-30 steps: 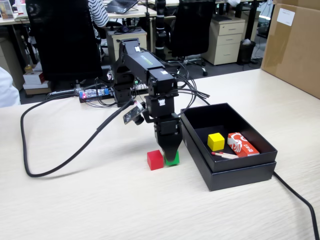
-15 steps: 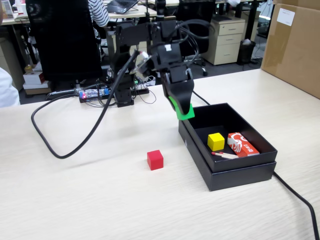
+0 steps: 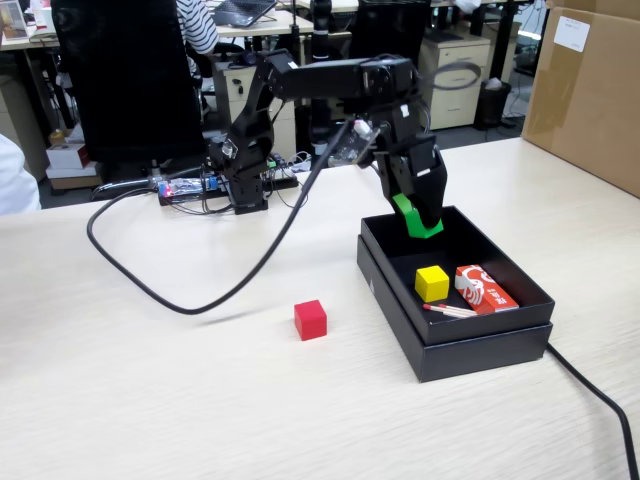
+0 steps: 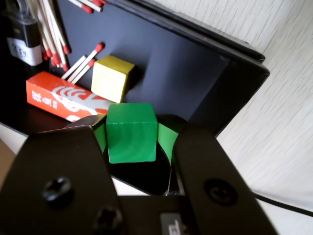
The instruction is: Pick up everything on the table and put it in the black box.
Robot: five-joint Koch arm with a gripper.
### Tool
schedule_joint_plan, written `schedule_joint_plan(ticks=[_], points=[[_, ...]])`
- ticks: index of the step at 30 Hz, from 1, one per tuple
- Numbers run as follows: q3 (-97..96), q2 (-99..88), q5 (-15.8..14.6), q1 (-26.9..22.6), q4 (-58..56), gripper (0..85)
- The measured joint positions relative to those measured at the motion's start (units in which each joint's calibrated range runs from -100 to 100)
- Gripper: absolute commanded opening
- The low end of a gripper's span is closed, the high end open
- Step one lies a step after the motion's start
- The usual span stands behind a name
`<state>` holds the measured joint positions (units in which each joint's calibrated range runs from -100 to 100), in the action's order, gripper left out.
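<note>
Above the black box [image 3: 480,345], the pincer [image 3: 424,226] grips the green cube [image 4: 131,132] squarely.

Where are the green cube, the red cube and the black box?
green cube [image 4: 131,132], wrist view, front face.
red cube [image 3: 310,319], fixed view, front face.
black box [image 3: 478,350], fixed view, near outer wall.

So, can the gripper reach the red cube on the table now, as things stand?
Probably not at once: the gripper holds the green cube over the black box. The red cube itself stands clear on the table.
</note>
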<state>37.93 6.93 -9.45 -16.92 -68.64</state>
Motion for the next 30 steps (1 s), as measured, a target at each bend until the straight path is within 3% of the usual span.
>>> schedule_joint_plan(ticks=[8,9,10,11,15,20,24,27,30], points=[[-0.18,9.58,0.05,0.59,0.00,2.1],[-0.27,10.10,0.00,0.63,0.00,9.2],[-0.18,10.49,0.00,0.63,0.00,25.7],[-0.18,10.87,-0.10,0.68,0.00,32.2],[-2.46,11.00,-0.05,0.78,0.08,46.3],[-4.29,6.21,-0.15,1.03,0.00,46.3],[-4.29,-8.03,-0.15,1.71,0.00,46.3],[-5.75,-22.78,-0.15,4.98,0.00,46.3],[-11.32,-25.24,0.49,8.11,0.00,46.8]])
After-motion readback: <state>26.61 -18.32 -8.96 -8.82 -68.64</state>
